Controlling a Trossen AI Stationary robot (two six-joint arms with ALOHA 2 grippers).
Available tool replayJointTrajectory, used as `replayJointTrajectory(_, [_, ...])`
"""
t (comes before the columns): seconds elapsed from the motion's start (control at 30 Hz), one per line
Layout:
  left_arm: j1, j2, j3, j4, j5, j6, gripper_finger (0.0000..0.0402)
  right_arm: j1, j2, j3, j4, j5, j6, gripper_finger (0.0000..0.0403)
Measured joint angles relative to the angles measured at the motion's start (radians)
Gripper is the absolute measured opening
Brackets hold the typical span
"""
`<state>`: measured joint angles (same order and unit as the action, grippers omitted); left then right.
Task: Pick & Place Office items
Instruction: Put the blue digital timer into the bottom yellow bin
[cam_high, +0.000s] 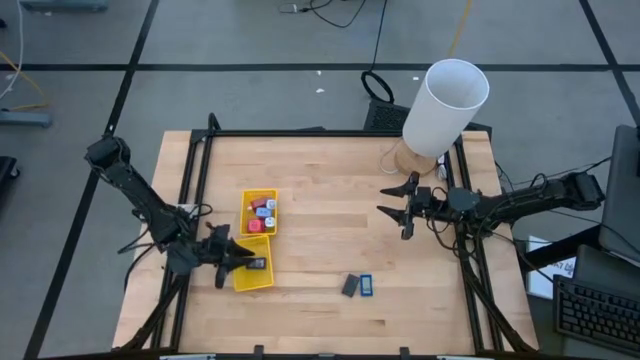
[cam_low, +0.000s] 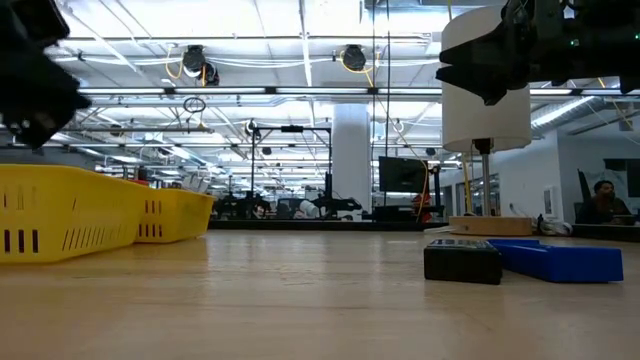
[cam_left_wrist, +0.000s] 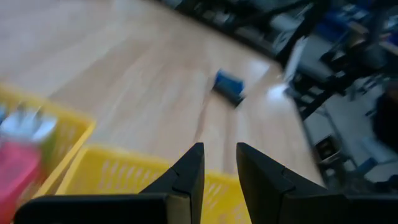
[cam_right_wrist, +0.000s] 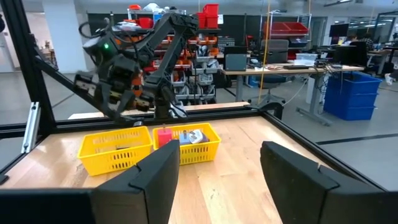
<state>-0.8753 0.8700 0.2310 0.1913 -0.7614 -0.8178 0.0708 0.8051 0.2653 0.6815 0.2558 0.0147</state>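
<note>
Office items (cam_high: 262, 214) in yellow tray (cam_high: 243, 203); L claw (cam_high: 240, 259) over tray, narrow gap, empty; R claw (cam_high: 397, 200) wide.

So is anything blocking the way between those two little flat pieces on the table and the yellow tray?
Nothing visible does. The dark grey piece and the blue piece lie side by side on bare wood, with open tabletop between them and the yellow tray. The left claw hovers over the tray.

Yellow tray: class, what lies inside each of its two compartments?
In the yellow tray, the far compartment holds small office items: red, blue and pale pieces. The near compartment shows one dark flat piece; the left claw over it hides the rest.
</note>
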Motion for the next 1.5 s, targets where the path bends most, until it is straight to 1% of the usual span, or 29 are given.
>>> replayJointTrajectory(0.1, [0.000,0.000,0.000,0.147,-0.001,0.158,0.0092,0.000,0.000,0.000,0.000,0.000,0.000,0.0212])
replayJointTrajectory(0.27, [0.004,0.000,0.000,0.393,-0.002,0.468,0.0092,0.000,0.000,0.000,0.003,0.000,0.000,0.0212])
replayJointTrajectory(0.33, [0.018,0.000,0.000,0.447,-0.002,0.511,0.0093,0.000,0.000,0.000,0.003,0.000,0.000,0.0212])
replayJointTrajectory(0.47, [0.068,0.000,0.001,0.438,-0.040,0.445,0.0094,0.000,0.000,0.000,0.003,0.000,0.001,0.0212])
replayJointTrajectory(0.57, [0.118,0.001,0.000,0.396,-0.046,0.376,0.0112,0.000,0.000,0.000,0.005,-0.003,0.013,0.0212])
replayJointTrajectory(0.63, [0.151,0.000,0.000,0.382,-0.046,0.354,0.0138,0.000,0.008,0.000,0.018,-0.054,0.027,0.0212])
replayJointTrajectory(0.73, [0.192,0.000,0.000,0.380,-0.029,0.345,0.0184,0.012,0.041,0.001,0.067,-0.201,0.030,0.0212])
replayJointTrajectory(0.8, [0.213,0.001,0.000,0.380,-0.016,0.345,0.0214,0.037,0.079,0.001,0.118,-0.259,0.015,0.0212])
replayJointTrajectory(0.93, [0.245,0.000,0.000,0.380,0.026,0.386,0.0258,0.118,0.180,0.003,0.239,-0.258,-0.076,0.0214])
replayJointTrajectory(1.03, [0.259,0.001,0.000,0.378,0.053,0.411,0.0279,0.172,0.258,0.041,0.272,-0.255,-0.102,0.0227])
replayJointTrajectory(1.13, [0.270,0.000,0.000,0.372,0.054,0.426,0.0291,0.226,0.323,0.114,0.231,-0.253,-0.076,0.0250])
replayJointTrajectory(1.2, [0.276,0.001,0.000,0.371,0.055,0.428,0.0294,0.271,0.360,0.173,0.139,-0.252,-0.073,0.0265])
replayJointTrajectory(1.23, [0.278,0.001,0.000,0.370,0.055,0.430,0.0295,0.296,0.376,0.201,0.082,-0.242,-0.074,0.0270])
replayJointTrajectory(1.27, [0.282,0.000,0.000,0.369,0.055,0.431,0.0296,0.324,0.395,0.235,0.014,-0.211,-0.077,0.0273])
replayJointTrajectory(1.4, [0.292,0.000,0.000,0.357,0.054,0.431,0.0294,0.426,0.470,0.352,-0.228,-0.037,-0.079,0.0273])
replayJointTrajectory(1.5, [0.304,0.000,0.000,0.357,0.054,0.439,0.0290,0.483,0.526,0.415,-0.342,0.076,-0.042,0.0263])
